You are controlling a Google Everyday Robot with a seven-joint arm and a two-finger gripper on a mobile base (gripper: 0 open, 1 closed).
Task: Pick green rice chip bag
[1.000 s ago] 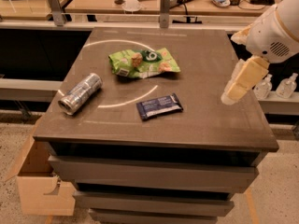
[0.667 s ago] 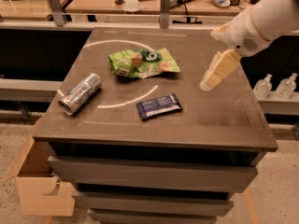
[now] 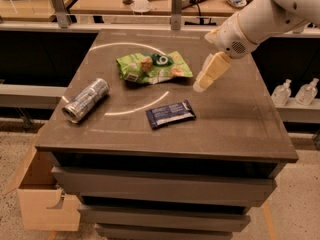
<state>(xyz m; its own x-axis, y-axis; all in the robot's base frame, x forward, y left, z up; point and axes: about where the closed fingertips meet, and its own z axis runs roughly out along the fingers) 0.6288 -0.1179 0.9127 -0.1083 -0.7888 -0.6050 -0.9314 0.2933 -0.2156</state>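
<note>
Claw (image 3: 201, 84) beside chip bag (image 3: 154, 67); wrapper (image 3: 170, 114) nearby

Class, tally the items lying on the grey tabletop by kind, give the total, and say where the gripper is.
Green rice chip bag: 1
Silver drink can: 1
Dark blue snack wrapper: 1
Total: 3
Gripper: beside the bag, on the view's right.

Cream gripper (image 3: 202, 84) beside tan-pictured green bag (image 3: 155, 67); silver can (image 3: 86, 100); wrapper (image 3: 170, 114) perhaps navy.
</note>
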